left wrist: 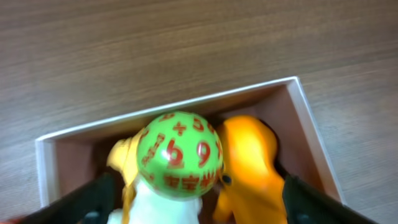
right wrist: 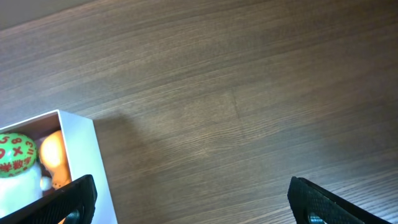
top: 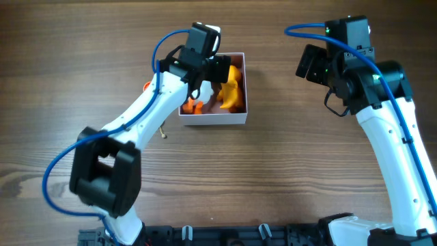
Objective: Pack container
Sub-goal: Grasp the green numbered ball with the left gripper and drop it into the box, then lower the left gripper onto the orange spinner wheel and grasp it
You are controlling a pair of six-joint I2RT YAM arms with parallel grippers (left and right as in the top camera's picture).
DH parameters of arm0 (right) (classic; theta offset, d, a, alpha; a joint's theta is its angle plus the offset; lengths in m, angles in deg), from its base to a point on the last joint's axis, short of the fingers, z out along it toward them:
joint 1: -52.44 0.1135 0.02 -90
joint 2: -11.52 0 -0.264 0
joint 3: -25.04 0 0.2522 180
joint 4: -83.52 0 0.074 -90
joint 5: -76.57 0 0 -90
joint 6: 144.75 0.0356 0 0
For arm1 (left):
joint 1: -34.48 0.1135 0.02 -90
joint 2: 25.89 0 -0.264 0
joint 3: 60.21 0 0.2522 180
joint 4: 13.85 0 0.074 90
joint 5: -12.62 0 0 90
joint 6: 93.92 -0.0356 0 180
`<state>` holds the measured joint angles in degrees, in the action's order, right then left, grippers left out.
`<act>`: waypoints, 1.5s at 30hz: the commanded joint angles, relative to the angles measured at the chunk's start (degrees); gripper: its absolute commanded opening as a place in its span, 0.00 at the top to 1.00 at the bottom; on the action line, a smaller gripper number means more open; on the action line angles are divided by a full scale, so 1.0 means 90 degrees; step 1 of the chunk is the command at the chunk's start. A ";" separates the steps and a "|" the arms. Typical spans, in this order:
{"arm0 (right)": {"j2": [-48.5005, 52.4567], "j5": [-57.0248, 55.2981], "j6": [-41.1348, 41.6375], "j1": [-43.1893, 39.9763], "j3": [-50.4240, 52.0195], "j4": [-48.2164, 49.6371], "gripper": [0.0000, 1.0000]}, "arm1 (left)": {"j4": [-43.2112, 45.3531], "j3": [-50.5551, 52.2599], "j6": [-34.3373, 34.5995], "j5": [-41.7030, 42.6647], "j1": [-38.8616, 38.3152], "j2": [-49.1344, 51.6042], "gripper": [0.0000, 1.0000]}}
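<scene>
The container point(top: 213, 118) is a small white-walled box with a pink floor on the wooden table. It holds several toys: a yellow-orange figure point(top: 234, 85), a white toy with orange feet and a green ball. My left gripper point(top: 216, 70) hangs open over the container's far half. In the left wrist view its fingers point(left wrist: 199, 205) straddle a white toy topped by a green ball with red numbers point(left wrist: 179, 155) and an orange figure point(left wrist: 249, 165), inside the container point(left wrist: 186, 102). My right gripper point(top: 313, 63) is open and empty over bare table, right of the container point(right wrist: 87, 149).
A small orange thing point(top: 147, 85) peeks out from behind the left arm, left of the container. A tiny pale object point(top: 164, 133) lies on the table near the container's front left corner. The right wrist view shows bare wood between the right gripper's fingers point(right wrist: 193, 202).
</scene>
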<state>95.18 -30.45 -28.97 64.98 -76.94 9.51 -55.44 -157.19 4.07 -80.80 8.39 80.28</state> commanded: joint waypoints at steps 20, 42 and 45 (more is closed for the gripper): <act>-0.0019 -0.0109 -0.0034 0.0010 -0.0041 0.0000 0.00 | -0.2210 0.0206 0.1107 -0.0355 0.2375 -0.0284 0.04; -0.0019 -0.0107 -0.0032 0.0010 -0.0041 0.0000 0.00 | -0.1158 0.0206 -0.0202 0.0168 0.2378 0.1336 0.05; -0.0019 -0.0109 -0.0032 0.0010 -0.0041 0.0000 0.00 | -0.1139 0.0206 -0.0202 0.0170 0.2375 0.1338 0.09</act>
<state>95.18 -30.45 -28.97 64.98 -76.94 9.51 -65.89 -155.77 3.59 -80.41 29.57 91.39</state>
